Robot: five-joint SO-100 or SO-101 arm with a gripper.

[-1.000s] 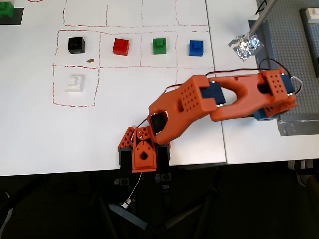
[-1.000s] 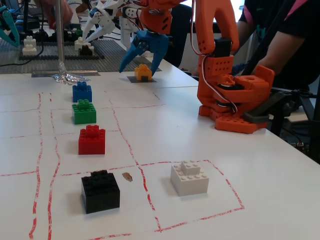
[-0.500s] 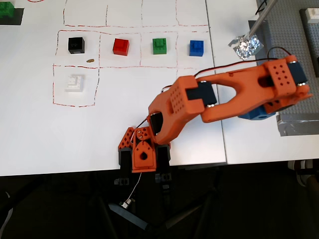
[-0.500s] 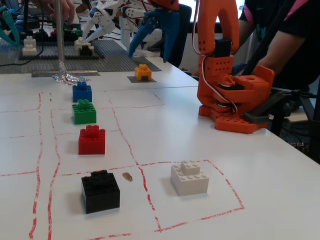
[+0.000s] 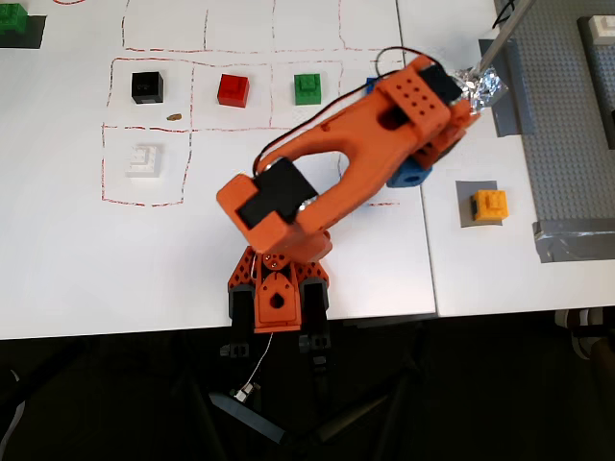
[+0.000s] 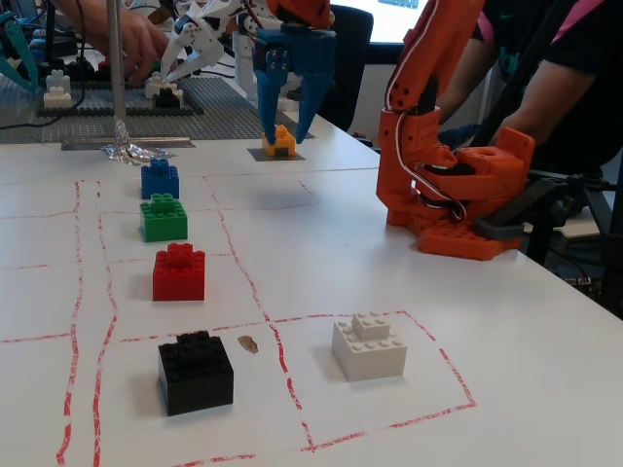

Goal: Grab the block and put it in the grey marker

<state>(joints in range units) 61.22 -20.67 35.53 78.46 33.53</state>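
The yellow-orange block stands on the dark grey marker near the table's right side in the overhead view. My blue gripper is open and empty. In the overhead view it sits left of the block, apart from it and mostly hidden under the orange arm. In the fixed view its spread fingers point down and frame the block from the front, tips just above the table.
Black, red, green and white bricks sit in red-lined cells. A blue brick is near the arm. Crumpled foil and a studded baseplate lie at the right. People's hands work at the back.
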